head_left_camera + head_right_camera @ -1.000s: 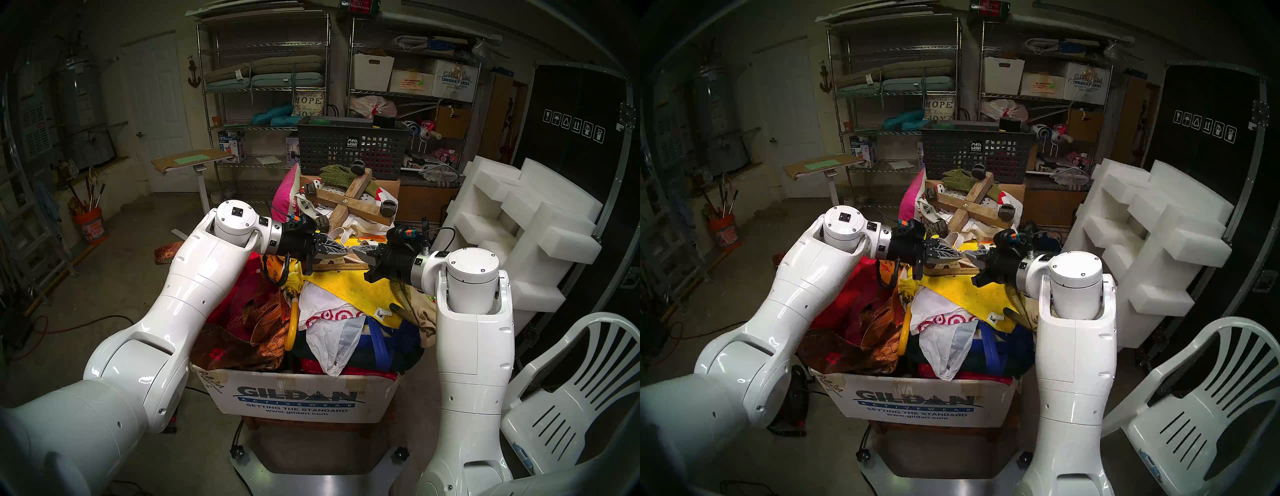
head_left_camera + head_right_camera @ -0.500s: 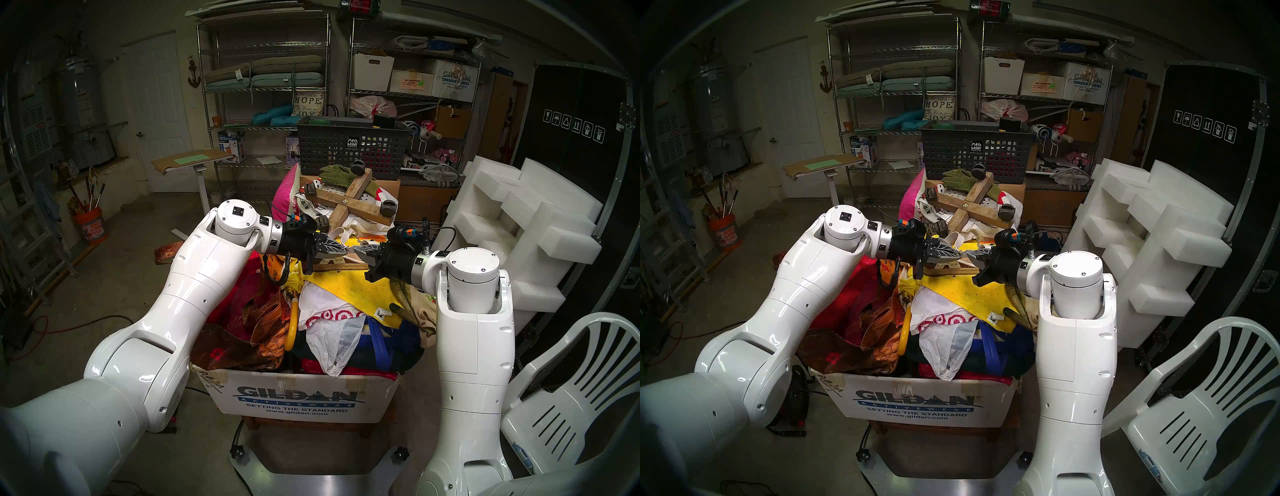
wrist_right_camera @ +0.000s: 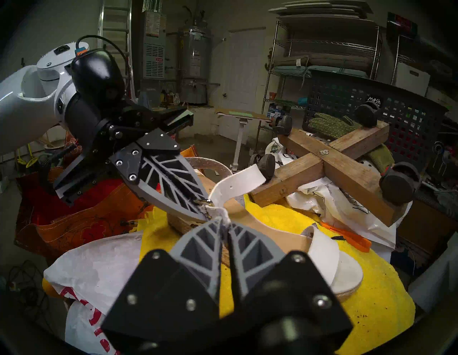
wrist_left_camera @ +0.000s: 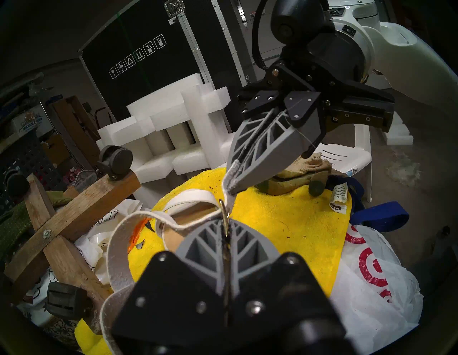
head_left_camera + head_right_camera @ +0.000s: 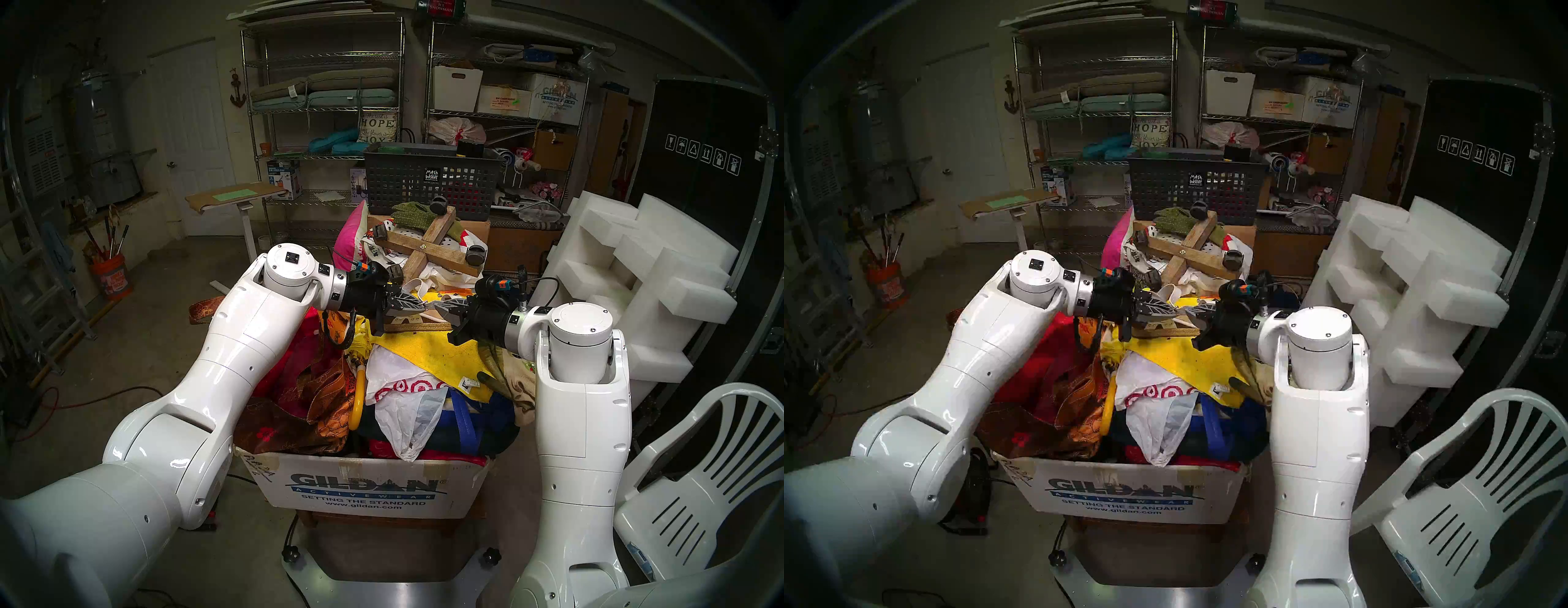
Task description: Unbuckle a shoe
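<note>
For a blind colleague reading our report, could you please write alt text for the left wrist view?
The left gripper, shut, pinches the small metal buckle of a cream-white sandal, while the right gripper opposite nips the strap end. The sandal lies on a yellow towel, beside a wooden caster cross and a white plastic bag.

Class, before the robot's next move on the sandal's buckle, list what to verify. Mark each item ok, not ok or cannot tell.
1. Left claw shut on the small metal buckle: ok.
2. Right claw pinching the cream-white ankle strap: ok.
3. Buckle prong out of its strap hole: cannot tell.
4. Jute-soled platform sandal resting on the yellow towel: ok.
5. Wooden caster cross clear of the strap: cannot tell.
</note>
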